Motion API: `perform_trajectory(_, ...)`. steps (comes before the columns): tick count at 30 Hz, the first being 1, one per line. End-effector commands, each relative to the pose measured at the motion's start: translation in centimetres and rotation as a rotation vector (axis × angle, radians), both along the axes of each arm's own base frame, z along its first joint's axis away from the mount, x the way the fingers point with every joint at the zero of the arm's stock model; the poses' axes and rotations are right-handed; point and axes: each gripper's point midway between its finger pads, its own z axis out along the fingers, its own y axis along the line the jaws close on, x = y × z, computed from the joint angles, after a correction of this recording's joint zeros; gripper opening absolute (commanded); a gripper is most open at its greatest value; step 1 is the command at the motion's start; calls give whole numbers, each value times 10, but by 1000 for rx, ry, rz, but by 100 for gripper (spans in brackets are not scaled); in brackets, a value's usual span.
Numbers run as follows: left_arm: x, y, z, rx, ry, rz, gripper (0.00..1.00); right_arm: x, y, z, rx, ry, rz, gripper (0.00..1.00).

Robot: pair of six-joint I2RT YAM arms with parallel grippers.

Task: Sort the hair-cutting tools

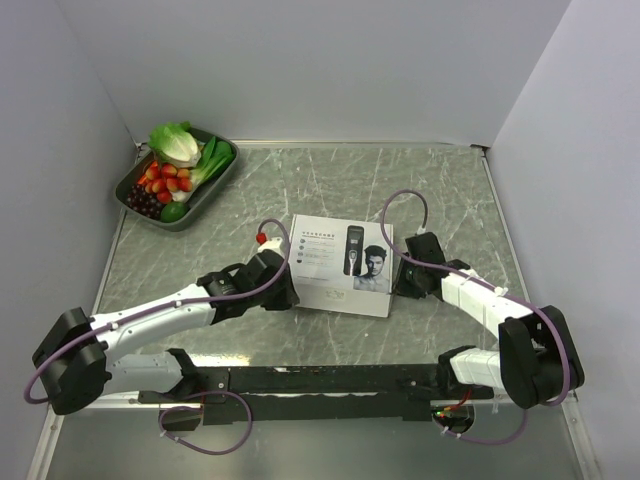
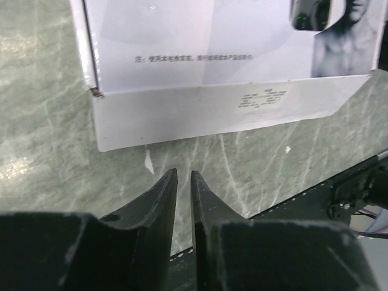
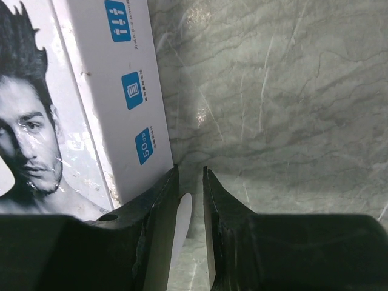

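Observation:
No hair clipper or black attachments show in any view. The white cardboard box (image 1: 330,265) with a printed clipper picture lies closed in the middle of the table. My left gripper (image 1: 288,294) sits at the box's near left corner. In the left wrist view its fingers (image 2: 183,176) are slightly open and empty, a little short of the box's front wall (image 2: 212,109). My right gripper (image 1: 400,280) is at the box's right side (image 3: 121,91). Its fingers (image 3: 191,173) stand a narrow gap apart, with a white box flap (image 3: 183,212) between them, against the left finger.
A dark tray (image 1: 207,195) of vegetables and fruit stands at the far left corner. White walls close in the table on three sides. A black rail (image 1: 320,380) with cables runs along the near edge between the arm bases.

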Motion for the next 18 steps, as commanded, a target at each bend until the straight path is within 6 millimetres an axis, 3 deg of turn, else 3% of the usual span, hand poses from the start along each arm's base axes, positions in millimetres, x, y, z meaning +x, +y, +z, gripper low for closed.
perform_trajectory(1,4,4,7,13,-16,35,22,-7,2,-6,10,29,0,31)
perform_trajectory(12,7,-6,8,-6,-17,12,23,-24,5,-6,31,69,23,30)
perform_trajectory(18,6,-10,8,-14,-18,0,22,-31,18,-5,80,83,52,30)
